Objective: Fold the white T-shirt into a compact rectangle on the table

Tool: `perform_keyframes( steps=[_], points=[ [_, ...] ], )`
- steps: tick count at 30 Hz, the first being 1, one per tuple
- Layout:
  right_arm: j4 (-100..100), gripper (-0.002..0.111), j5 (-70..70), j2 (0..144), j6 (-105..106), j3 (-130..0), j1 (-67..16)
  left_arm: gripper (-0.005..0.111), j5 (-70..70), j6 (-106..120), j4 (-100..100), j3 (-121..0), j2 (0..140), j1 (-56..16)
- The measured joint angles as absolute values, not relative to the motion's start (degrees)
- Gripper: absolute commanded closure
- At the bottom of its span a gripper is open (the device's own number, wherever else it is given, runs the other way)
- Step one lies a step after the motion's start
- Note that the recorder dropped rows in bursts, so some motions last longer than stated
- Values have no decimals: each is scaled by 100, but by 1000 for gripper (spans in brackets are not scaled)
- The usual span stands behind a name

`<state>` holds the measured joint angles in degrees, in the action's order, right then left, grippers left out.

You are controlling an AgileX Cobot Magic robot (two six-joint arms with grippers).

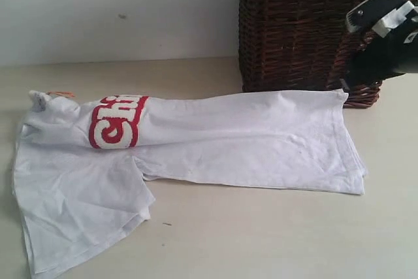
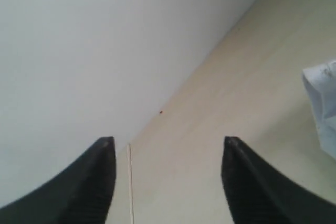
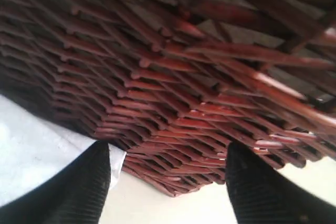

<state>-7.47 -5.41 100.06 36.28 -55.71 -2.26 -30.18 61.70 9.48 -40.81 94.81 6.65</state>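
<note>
Progress check, fold task.

- White short-sleeved T-shirt point(image 1: 248, 138): lies flat on the pale beige table point(image 1: 261, 233), in front of the dark brown wicker basket point(image 1: 294, 24). It stretches from a hem corner just beside the basket's base to a collar end well away from it.
- Done, as I judge it: one lengthwise fold. The body forms a long strip, with the red lettered band point(image 1: 116, 121) wrapped over its top near the collar end.
- Left: the flap at the end far from the basket, on the side away from the wall, is spread out and creased. No crosswise folds made yet. Not a compact rectangle; roughly a third through.
- Right gripper point(image 3: 168, 153): close against the basket's woven wall, near the hem corner. Fingers apart, nothing between them.
- Left gripper point(image 2: 168, 142): out of the exterior view and away from the basket, over bare table. Fingers apart and empty, a scrap of white cloth at the frame edge.
</note>
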Motion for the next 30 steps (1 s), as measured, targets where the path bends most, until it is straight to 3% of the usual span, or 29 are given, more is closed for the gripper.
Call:
perform_keyframes(
  steps=[2, 4, 7, 15, 19, 24, 30],
  points=[
    [-1101, 60, -456, 9996, 3628, -5580, -226, 83, -2911, 6058, 1200, -4081, 9481, 665],
    [-1318, 77, -232, 9996, 3620, -5584, -226, 105, -2626, 5917, 1306, -4081, 9469, 665],
    [-1448, 109, 452, 9996, 3620, -5606, -226, 107, -1841, 5687, 1353, -4081, 9336, 583],
    [-1545, 108, 2249, 10080, 3620, -5680, -226, 107, 1574, 5289, 1517, -4905, 9036, -490],
    [-2235, 108, 3306, 10292, 4047, -5942, -226, 107, 3289, 5553, 2129, -5180, 9115, -695],
    [-2833, 108, 3756, 10670, 4473, -6007, -226, 107, 4165, 5763, 2527, -5074, 9359, -727],
    [-2783, 108, 3413, 11137, 4069, -6007, -226, 107, 4137, 5782, 2285, -4565, 9727, -1060]
  ],
)
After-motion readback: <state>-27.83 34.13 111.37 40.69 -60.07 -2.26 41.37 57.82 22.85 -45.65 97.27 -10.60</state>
